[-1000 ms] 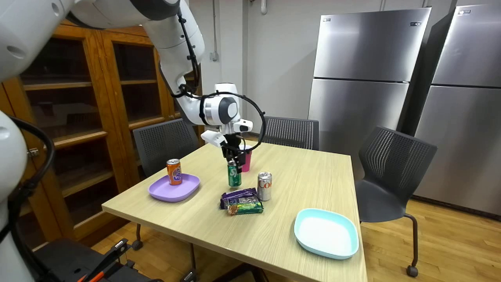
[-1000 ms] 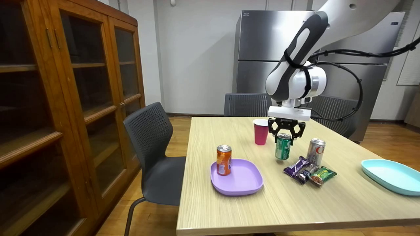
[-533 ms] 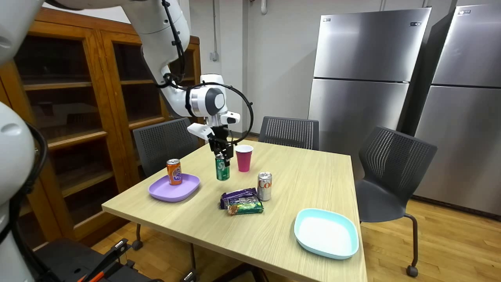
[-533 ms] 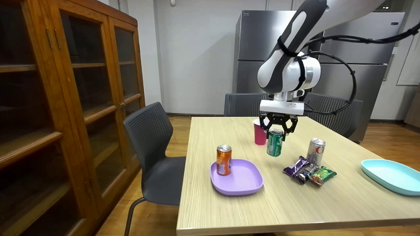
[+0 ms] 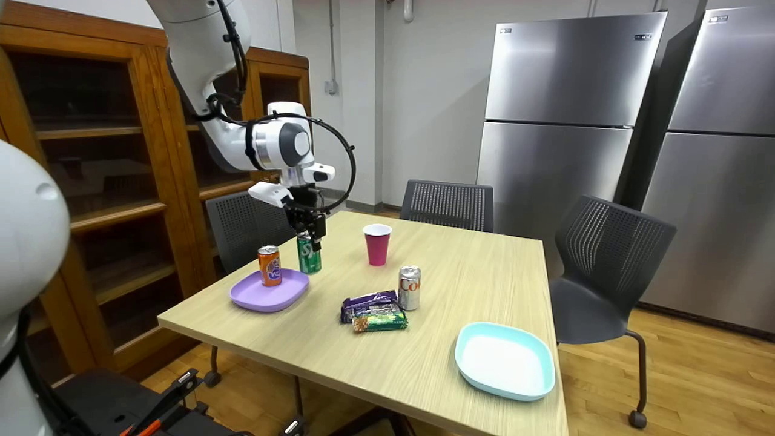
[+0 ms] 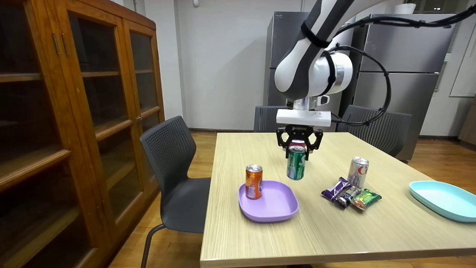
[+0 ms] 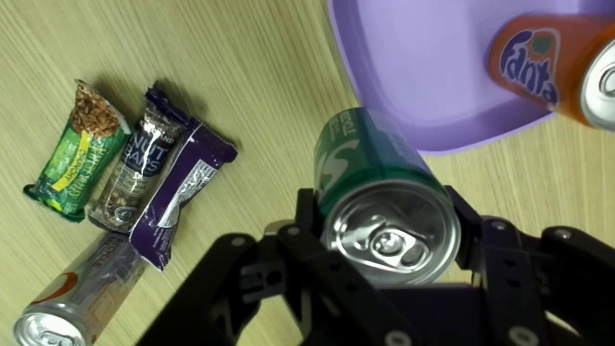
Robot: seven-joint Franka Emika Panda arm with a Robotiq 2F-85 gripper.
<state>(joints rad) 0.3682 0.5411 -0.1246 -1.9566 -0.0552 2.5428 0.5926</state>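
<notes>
Only wrist view: readable nut-bar wrapper (image 7: 138, 166) | gripper (image 6: 297, 153): holding green can (image 6: 296, 167)

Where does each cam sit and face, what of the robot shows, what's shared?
In an exterior view: apart from the arm, looking slightly down across the table toward refrigerators; the arm shows at picture left.
In an exterior view: apart from the arm, facing the back wall, wooden cabinet at picture left; the arm shows at upper right.
Wrist view: just above the gripper, looking down at the green can it grips; only the gripper shows.
Shared by both exterior views: gripper, green can, purple plate.
</notes>
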